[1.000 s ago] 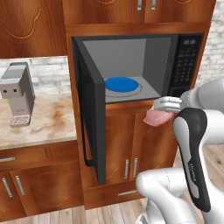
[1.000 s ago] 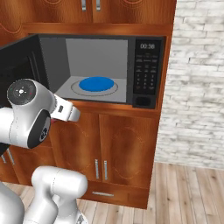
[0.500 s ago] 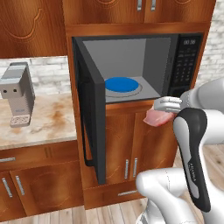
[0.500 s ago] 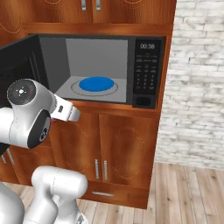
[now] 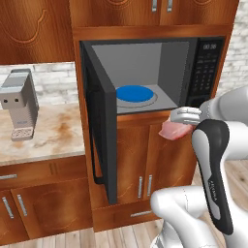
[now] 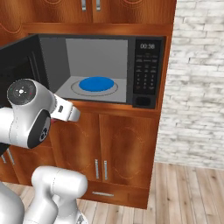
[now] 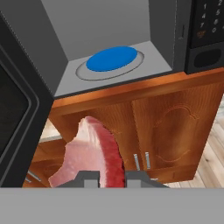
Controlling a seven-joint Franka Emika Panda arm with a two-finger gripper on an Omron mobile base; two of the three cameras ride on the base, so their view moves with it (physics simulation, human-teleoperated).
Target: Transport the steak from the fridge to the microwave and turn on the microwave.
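The steak (image 7: 94, 153), a pale pink slab with a darker red edge, hangs from my gripper (image 7: 111, 177), whose jaws are shut on its lower end. In the left base view the steak (image 5: 172, 129) is held by my gripper (image 5: 185, 117) just below and in front of the right part of the microwave (image 5: 208, 68) opening. The microwave door (image 5: 99, 126) stands swung wide open to the left. Inside the grey cavity a round blue plate (image 7: 112, 58) lies on the turntable, up and ahead of the steak. The fridge is out of view.
A grey coffee machine (image 5: 20, 104) stands on the marble counter (image 5: 53, 135) to the left. Wooden cabinet doors (image 6: 127, 151) run below the microwave. The keypad (image 6: 145, 72) sits on the microwave's right side, and a white brick wall (image 6: 197, 78) lies beyond.
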